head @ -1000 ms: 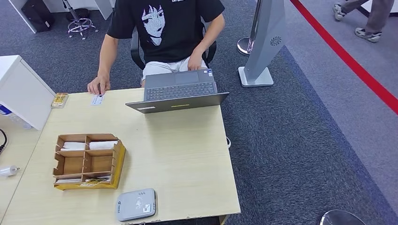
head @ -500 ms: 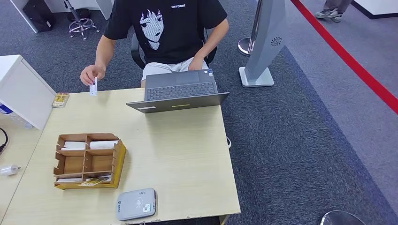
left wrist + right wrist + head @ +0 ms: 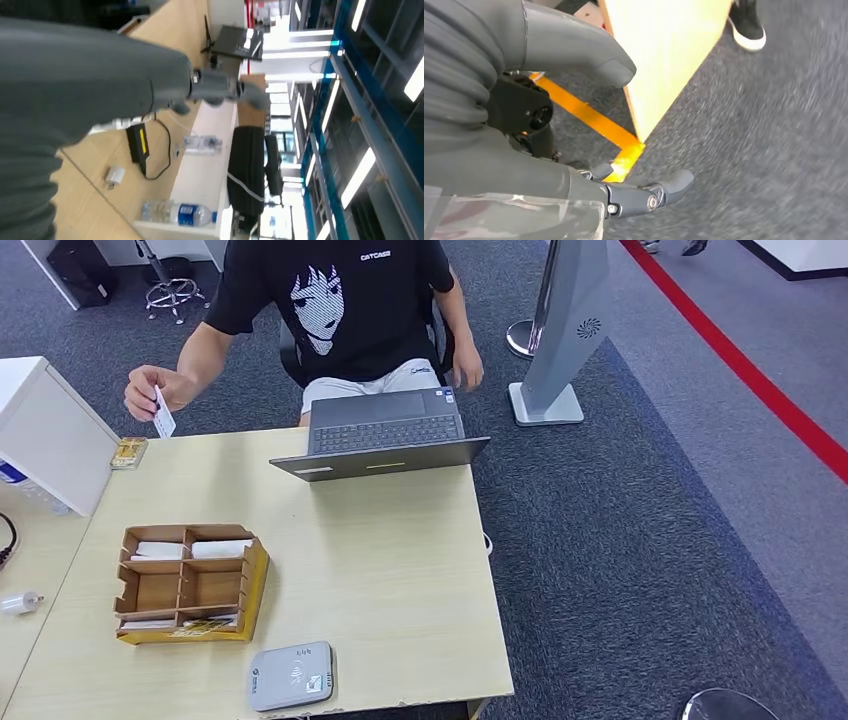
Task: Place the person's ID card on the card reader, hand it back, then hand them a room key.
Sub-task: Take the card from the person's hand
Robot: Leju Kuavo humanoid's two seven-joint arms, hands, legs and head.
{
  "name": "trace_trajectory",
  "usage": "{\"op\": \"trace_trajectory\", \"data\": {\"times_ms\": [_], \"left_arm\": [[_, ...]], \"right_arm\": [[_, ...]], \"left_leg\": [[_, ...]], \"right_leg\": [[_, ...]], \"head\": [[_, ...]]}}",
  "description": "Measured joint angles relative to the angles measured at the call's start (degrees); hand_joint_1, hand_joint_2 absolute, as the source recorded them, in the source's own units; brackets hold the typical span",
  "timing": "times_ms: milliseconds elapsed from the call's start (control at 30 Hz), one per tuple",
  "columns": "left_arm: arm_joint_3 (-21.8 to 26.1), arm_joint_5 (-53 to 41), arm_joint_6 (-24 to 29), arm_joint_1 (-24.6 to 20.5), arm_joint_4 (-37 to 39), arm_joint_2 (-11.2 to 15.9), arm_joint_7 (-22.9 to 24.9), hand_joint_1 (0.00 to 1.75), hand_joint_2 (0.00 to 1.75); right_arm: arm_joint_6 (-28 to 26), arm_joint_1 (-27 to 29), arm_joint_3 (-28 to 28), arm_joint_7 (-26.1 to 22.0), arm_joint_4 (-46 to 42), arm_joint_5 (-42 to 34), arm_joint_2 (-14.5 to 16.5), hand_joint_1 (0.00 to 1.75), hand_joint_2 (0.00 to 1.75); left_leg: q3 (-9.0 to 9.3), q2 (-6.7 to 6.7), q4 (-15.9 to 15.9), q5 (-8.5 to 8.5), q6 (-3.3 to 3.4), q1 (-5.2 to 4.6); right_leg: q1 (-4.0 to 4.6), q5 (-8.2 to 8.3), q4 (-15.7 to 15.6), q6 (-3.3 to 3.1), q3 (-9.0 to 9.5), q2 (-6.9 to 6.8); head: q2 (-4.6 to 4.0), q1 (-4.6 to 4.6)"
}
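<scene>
Holding the ID card [image 3: 164, 419] upright past the table's far left corner, the person's hand [image 3: 150, 392] pinches it above the carpet. On the table [image 3: 380, 570], the card reader [image 3: 290, 676] lies at the near edge, the cardboard organizer [image 3: 187, 582] to its far left, and the laptop [image 3: 385, 434] at the far edge, with bare wood between. Wrist cameras show the left hand [image 3: 165, 85] and right hand [image 3: 574, 175], fingers spread and holding nothing.

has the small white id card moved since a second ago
Yes. The small white ID card was flat on the light wooden table; the person's hand now holds it up, just beyond the far edge.
</scene>
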Motion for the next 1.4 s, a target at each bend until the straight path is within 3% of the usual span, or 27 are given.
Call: {"op": "trace_trajectory", "data": {"times_ms": [67,133,233,300,433,600,700,900,1100,1333,1400], "left_arm": [[0.2,-7.4,1.5,0.0,-2.7,0.0,1.7,0.00,1.75],[-1.8,-21.0,3.8,-1.2,-7.3,-0.1,6.1,0.00,1.75],[-7.0,-45.1,4.3,-7.8,-10.4,0.9,12.2,0.00,1.75],[-9.6,-52.2,4.8,-11.9,-10.0,2.0,13.0,0.00,1.75],[-12.7,-57.5,3.5,-17.0,-9.2,3.2,14.9,0.00,1.75],[-20.4,-70.0,2.0,-22.4,-6.1,5.2,24.8,0.00,1.75],[-24.6,-75.2,1.6,-24.5,-3.5,7.9,30.1,0.00,1.75],[-28.9,-82.7,1.3,-27.9,2.8,13.4,34.2,0.00,1.75],[-33.2,-96.5,2.0,-32.4,11.2,18.9,36.7,0.00,1.75],[-38.1,-97.2,2.6,-36.4,18.4,21.0,36.8,0.01,1.75],[-38.8,-97.3,2.7,-36.7,19.1,21.2,36.8,0.89,1.75]], "right_arm": [[0.7,0.2,0.1,-2.2,-0.2,1.8,-0.3,0.00,1.75],[0.7,0.1,0.2,-3.0,-0.5,3.7,-0.6,0.00,1.75],[-0.9,-2.1,0.5,-1.0,-1.3,5.9,-0.9,0.00,1.75],[-2.0,-4.0,0.5,0.1,-1.7,6.4,-0.9,0.00,1.75],[-5.2,-5.2,0.5,-0.2,-2.0,7.5,-0.9,0.00,1.75],[-18.0,-6.2,0.8,-4.4,-2.1,13.0,-0.9,0.00,1.75],[-22.5,-6.8,1.0,-5.4,-2.2,16.3,-1.1,0.00,1.75],[-26.0,-7.8,1.5,-6.1,-2.2,20.2,-1.5,0.00,1.75],[-29.1,-8.7,2.7,-5.8,-2.2,25.2,-1.8,0.00,1.75],[-29.2,-9.0,2.8,-5.6,-2.2,26.0,-1.9,0.00,1.75],[-29.1,-9.0,2.8,-5.6,-2.2,26.0,-1.9,0.00,1.75]], "left_leg": [[0.00,0.00,0.0,0.00,0.00,0.02],[-0.07,-0.11,0.1,0.07,0.09,0.00],[-0.30,-0.37,0.1,0.33,0.14,-0.06],[-0.32,-0.10,0.0,0.43,0.04,-0.05],[-0.36,0.01,0.1,0.57,0.08,-0.04],[-0.53,0.00,0.1,0.63,0.12,-0.05],[-0.55,0.02,0.1,0.63,0.12,-0.05],[-0.58,0.05,0.1,0.63,0.12,-0.04],[-0.64,0.03,0.1,0.66,0.07,-0.04],[-0.72,0.07,0.1,0.67,0.07,-0.06],[-0.77,0.07,0.1,0.67,0.07,-0.06]], "right_leg": [[0.02,0.00,0.0,0.00,-0.09,0.01],[0.00,0.01,0.0,0.02,-0.21,-0.12],[-0.07,0.22,0.0,0.02,-0.31,-0.36],[-0.06,0.44,0.0,-0.02,-0.39,-0.06],[-0.06,0.55,0.0,0.00,-0.49,0.03],[-0.06,0.61,0.0,0.04,-0.58,0.02],[-0.06,0.62,0.0,0.04,-0.62,0.04],[-0.06,0.62,0.0,0.03,-0.67,0.09],[-0.05,0.63,0.0,0.03,-0.75,0.08],[-0.06,0.67,0.0,0.07,-0.79,0.12],[-0.06,0.67,0.0,0.07,-0.84,0.12]], "head": [[0.00,-0.03],[0.00,-0.04],[0.00,0.17],[0.00,0.15],[0.00,0.06],[0.00,0.10],[0.00,0.10],[0.00,0.04],[0.00,0.04],[0.00,0.03],[0.00,0.02]]}}
